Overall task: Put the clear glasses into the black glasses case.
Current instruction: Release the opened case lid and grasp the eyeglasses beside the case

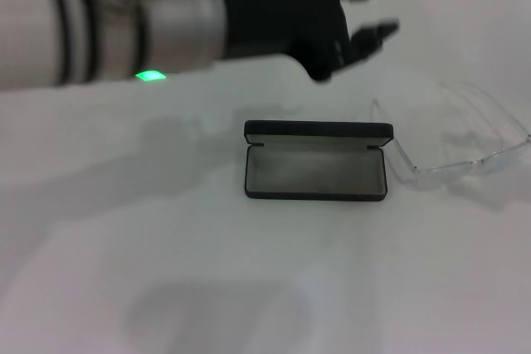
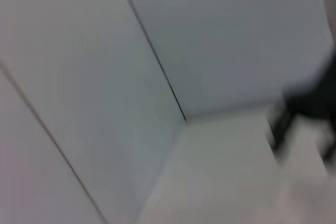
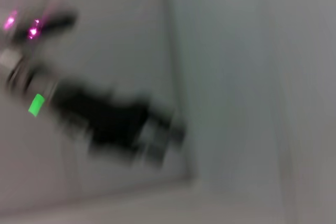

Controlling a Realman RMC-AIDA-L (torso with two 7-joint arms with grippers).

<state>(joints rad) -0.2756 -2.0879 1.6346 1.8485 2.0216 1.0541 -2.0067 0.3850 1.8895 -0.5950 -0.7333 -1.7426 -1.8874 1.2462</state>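
The black glasses case (image 1: 315,173) lies open in the middle of the white table, its grey lining bare and its lid standing up at the back. The clear glasses (image 1: 452,173) lie on the table just right of the case, arms unfolded and pointing away from me. My left gripper (image 1: 373,12) hangs open in the air behind and above the case, reaching across from the left with nothing between its fingers. The right wrist view shows that same left arm (image 3: 110,121) as a dark blur. My right gripper is out of the head view.
A green light (image 1: 150,76) glows on the left arm's wrist. The white table (image 1: 249,288) stretches out in front of the case. The left wrist view shows pale walls meeting at a corner (image 2: 184,119).
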